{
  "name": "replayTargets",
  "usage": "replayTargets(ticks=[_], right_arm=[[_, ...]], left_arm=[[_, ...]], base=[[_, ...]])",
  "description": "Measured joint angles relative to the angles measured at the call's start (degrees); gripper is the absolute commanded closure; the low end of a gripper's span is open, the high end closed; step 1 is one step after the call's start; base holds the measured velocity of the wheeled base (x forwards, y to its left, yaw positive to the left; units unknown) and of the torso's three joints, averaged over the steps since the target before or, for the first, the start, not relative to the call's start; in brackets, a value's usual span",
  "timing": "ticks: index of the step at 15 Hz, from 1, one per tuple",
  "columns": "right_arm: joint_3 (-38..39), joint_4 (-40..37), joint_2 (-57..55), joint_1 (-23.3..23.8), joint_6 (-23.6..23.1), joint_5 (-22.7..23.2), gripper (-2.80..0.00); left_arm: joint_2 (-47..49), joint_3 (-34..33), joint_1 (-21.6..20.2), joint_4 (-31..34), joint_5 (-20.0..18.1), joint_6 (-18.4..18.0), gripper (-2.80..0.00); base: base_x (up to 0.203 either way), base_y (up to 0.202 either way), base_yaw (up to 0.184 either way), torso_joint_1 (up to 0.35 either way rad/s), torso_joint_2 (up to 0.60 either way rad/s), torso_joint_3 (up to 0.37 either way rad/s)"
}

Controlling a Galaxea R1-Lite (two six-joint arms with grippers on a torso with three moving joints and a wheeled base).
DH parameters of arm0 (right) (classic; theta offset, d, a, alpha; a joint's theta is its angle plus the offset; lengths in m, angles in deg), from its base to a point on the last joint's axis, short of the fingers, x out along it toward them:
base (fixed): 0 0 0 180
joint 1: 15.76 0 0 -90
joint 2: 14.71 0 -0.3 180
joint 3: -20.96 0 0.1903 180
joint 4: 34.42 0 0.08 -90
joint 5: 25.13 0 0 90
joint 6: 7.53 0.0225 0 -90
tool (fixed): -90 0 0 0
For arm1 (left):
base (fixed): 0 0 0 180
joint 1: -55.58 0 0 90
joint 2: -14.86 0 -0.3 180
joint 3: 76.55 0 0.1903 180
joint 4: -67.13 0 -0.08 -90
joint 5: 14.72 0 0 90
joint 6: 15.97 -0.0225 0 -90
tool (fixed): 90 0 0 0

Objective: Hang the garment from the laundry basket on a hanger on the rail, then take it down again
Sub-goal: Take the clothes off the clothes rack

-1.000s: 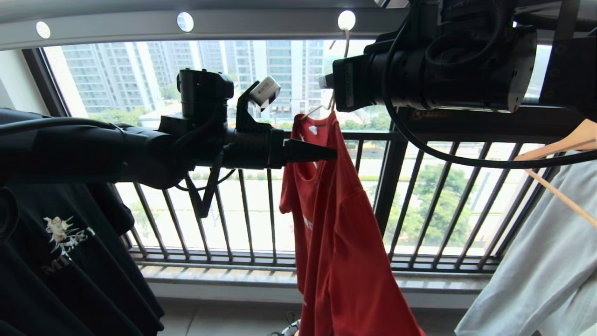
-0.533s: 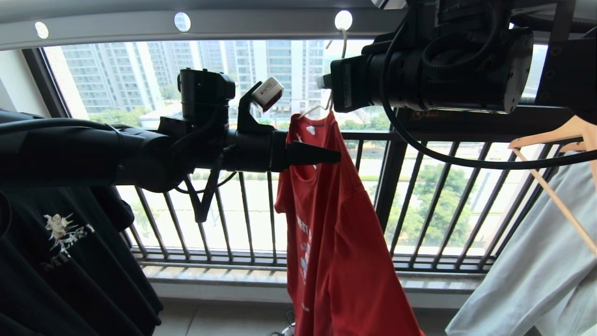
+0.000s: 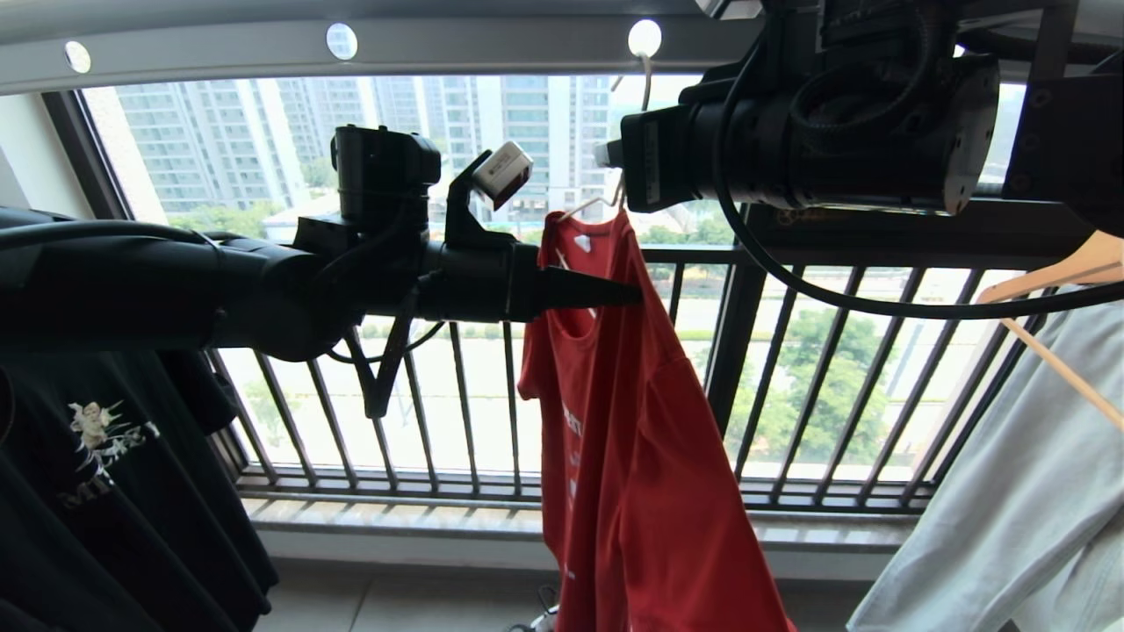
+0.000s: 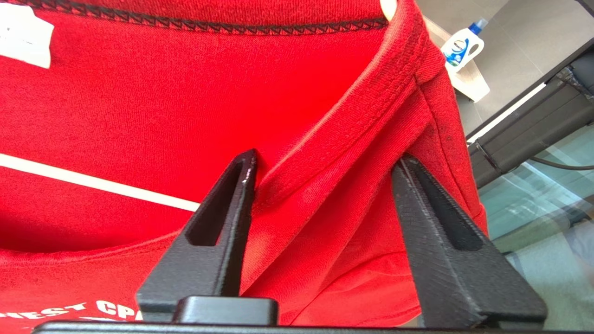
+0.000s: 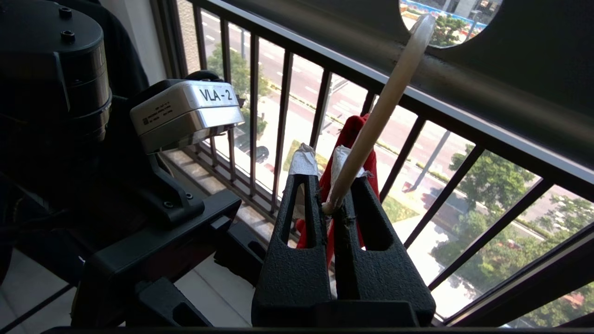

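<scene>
The garment, a red T-shirt, hangs on the thin cream hanger, whose hook passes through a hole in the grey rail. My left gripper reaches level into the shirt's neck. In the left wrist view its fingers stand apart, one inside the collar and one outside the shoulder, with loose red cloth between them and not pinched. My right gripper is shut on the hanger's neck just under the rail. The laundry basket is out of view.
A black T-shirt hangs at the left. A pale shirt on a wooden hanger hangs at the right. The black balcony railing stands behind. A detergent bottle sits on a small light wooden stand below.
The red T-shirt has twisted slightly on its hanger, so more of its print shows. Both arms hold nearly the same place.
</scene>
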Motion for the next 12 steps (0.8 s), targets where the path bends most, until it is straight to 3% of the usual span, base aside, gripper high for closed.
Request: replayTargets(ticks=[12], right_arm=[[-0.7, 0.1, -0.9, 0.0, -0.1, -0.2, 0.0]], left_arm=[[-3.4, -3.6, 0.0, 0.0, 0.2, -0.1, 0.0]], base=[[0.0, 0.0, 0.0, 0.0, 0.0, 0.0]])
